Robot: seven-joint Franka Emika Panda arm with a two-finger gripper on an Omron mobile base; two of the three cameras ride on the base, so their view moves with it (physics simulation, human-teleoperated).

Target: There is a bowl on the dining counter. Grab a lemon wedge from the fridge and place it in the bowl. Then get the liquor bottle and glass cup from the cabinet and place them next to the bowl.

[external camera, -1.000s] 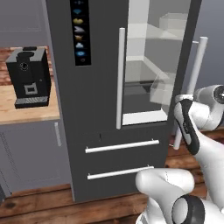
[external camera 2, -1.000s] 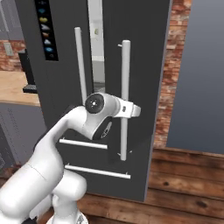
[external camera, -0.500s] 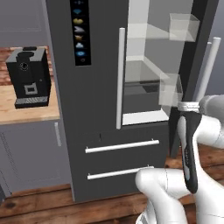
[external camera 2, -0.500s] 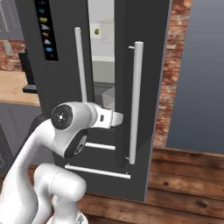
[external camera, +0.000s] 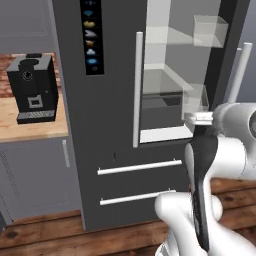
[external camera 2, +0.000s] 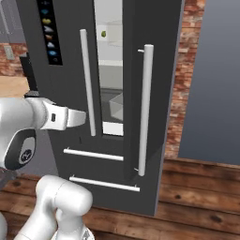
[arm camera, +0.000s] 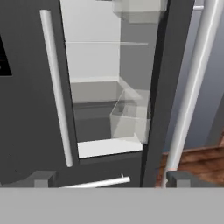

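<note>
The dark grey fridge [external camera: 105, 100] stands ahead with its right door swung partly open, showing white shelves and clear bins. A small yellow-green lemon wedge [external camera 2: 103, 33] lies on an upper shelf inside. My gripper [arm camera: 111, 179] is open, with both fingertips spread wide and nothing between them. It hangs in front of the fridge's lower part [external camera 2: 77, 117], left of the open door's long silver handle [external camera 2: 146, 108] and apart from it. The bowl, dining counter, liquor bottle and glass cup are out of view.
A black coffee machine [external camera: 31, 87] sits on a wood worktop to the fridge's left, above grey cabinets. Clear door bins [arm camera: 129, 118] hang on the open door. A brick wall [external camera 2: 187, 70] and wood floor [external camera 2: 197, 206] lie to the right.
My gripper let go of the right door's handle and opened wide. The door swung further open, and my hand drew back from it to the left.
</note>
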